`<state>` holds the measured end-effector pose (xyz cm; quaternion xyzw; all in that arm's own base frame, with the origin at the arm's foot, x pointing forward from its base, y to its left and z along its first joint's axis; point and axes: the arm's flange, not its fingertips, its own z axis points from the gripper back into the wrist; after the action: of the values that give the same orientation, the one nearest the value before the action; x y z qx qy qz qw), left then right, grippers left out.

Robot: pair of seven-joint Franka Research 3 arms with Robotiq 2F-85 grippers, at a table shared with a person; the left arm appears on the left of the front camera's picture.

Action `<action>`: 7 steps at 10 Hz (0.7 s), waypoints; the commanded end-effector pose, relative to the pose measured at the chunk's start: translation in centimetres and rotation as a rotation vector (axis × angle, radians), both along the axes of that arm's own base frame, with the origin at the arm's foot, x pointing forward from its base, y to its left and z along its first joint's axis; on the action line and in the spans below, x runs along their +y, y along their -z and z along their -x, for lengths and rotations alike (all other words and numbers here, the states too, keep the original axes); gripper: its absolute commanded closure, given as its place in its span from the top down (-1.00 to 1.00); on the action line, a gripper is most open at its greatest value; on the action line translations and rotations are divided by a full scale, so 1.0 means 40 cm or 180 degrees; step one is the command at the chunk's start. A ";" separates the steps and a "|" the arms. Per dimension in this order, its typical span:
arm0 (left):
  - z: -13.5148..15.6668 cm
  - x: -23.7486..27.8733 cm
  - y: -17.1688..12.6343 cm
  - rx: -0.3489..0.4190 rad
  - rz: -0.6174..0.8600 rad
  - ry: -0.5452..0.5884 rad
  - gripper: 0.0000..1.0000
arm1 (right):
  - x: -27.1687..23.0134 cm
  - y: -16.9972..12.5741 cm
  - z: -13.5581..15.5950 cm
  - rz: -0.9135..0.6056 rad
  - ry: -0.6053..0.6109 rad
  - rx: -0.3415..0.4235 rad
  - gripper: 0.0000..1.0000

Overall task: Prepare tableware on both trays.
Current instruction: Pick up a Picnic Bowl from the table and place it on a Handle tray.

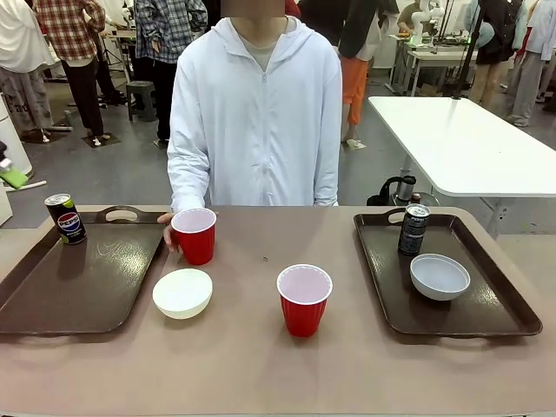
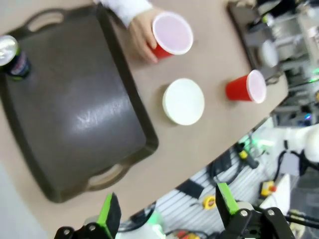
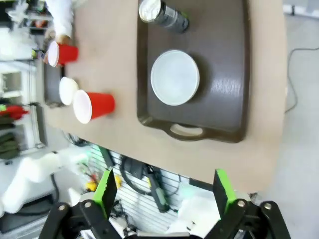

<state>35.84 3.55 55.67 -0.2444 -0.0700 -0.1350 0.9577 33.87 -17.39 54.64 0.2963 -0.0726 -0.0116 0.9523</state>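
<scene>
The left tray (image 1: 52,295) (image 2: 75,119) carries a dark can (image 1: 65,218) (image 2: 12,57) at its far corner. On the right tray (image 1: 486,304) (image 3: 224,74) stand a dark can (image 1: 413,229) (image 3: 162,15) and a pale grey-white bowl (image 1: 440,276) (image 3: 175,77). Between the trays, a cream bowl (image 1: 182,293) (image 2: 183,101) and a red cup (image 1: 304,300) (image 2: 246,87) (image 3: 93,105) rest on the table. A person's hand (image 2: 141,32) holds the other red cup (image 1: 195,235) (image 2: 169,36) (image 3: 61,53) by the left tray. My left gripper (image 2: 164,211) and right gripper (image 3: 164,194) hang open, high above the table's near edge, both empty.
The person in a white hooded jacket (image 1: 256,113) stands at the far side of the brown table (image 1: 261,365). A white table (image 1: 460,143) stands behind at the right. Cables and tools lie on the floor below the table's near edge (image 2: 214,199).
</scene>
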 end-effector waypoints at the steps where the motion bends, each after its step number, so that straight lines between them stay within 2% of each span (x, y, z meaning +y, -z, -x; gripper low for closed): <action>1: -0.049 -0.087 0.012 0.0141 -0.0409 0.0113 1.00 | -0.100 -0.013 -0.086 -0.0397 0.0060 -0.0032 1.00; 3: -0.090 -0.205 0.021 0.0139 -0.0616 0.0112 1.00 | -0.209 0.003 -0.106 -0.0768 0.0084 -0.0126 1.00; 5: -0.112 -0.333 0.037 0.0030 -0.0752 0.0114 1.00 | -0.305 0.078 -0.108 -0.1279 -0.0003 -0.0239 1.00; 7: -0.113 -0.431 0.038 -0.0104 -0.0814 0.0179 1.00 | -0.347 0.154 -0.090 -0.1539 -0.0082 -0.0306 1.00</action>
<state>39.94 -12.91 53.87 -0.1409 -0.0531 -0.1778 0.9725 36.77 -29.94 48.92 0.4959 -0.1179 -0.0205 0.8601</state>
